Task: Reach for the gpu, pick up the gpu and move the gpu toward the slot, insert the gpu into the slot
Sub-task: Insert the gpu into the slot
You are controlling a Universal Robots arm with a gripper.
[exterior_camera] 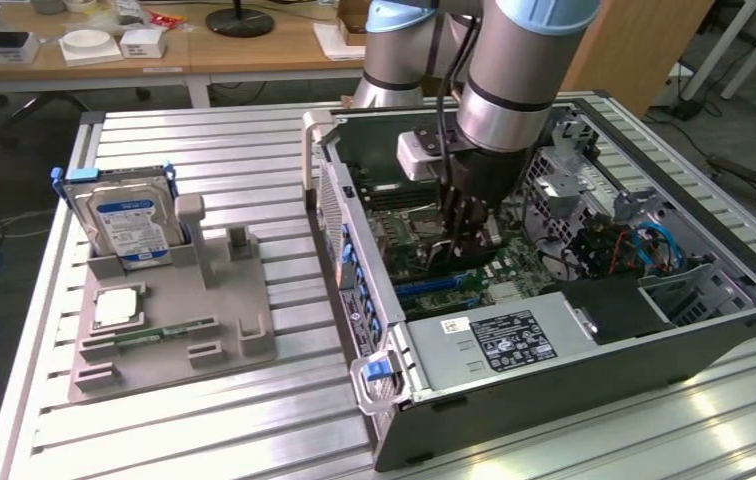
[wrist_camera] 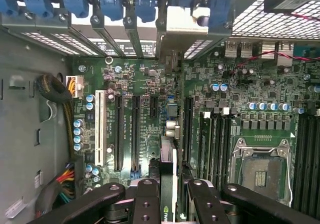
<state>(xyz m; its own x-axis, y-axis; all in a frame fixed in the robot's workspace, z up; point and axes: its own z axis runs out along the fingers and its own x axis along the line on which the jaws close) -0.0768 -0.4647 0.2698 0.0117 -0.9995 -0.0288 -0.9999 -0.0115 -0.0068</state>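
The gpu (wrist_camera: 168, 184) stands edge-on between my black, bolt-studded fingers (wrist_camera: 145, 204), which pinch it from both sides; it is a thin dark card held upright, its lower edge just above the green motherboard (wrist_camera: 150, 83). In the exterior view my gripper (exterior_camera: 465, 235) hangs deep inside the open computer case (exterior_camera: 552, 380), with the card (exterior_camera: 465, 262) low over the board.

Just beside the card run long black expansion slots (wrist_camera: 135, 134) and one white slot (wrist_camera: 98, 129), all narrow parallel grooves. Small blue-topped capacitors (wrist_camera: 77, 134) stud the board near them. On the other side lie the square metal CPU socket (wrist_camera: 262, 171) and the memory slots (wrist_camera: 307, 154).

Farther off, blue plastic card clips (wrist_camera: 112, 1) line the case's rear bracket wall, with perforated grilles between. A bundle of coloured power cables (wrist_camera: 65, 176) crowds one side wall.

Outside the case, on the ribbed aluminium table (exterior_camera: 218, 440), a grey fixture tray (exterior_camera: 238, 330) holds an upright hard drive (exterior_camera: 129, 225) and a flat green memory stick (exterior_camera: 151, 335), well apart from me.
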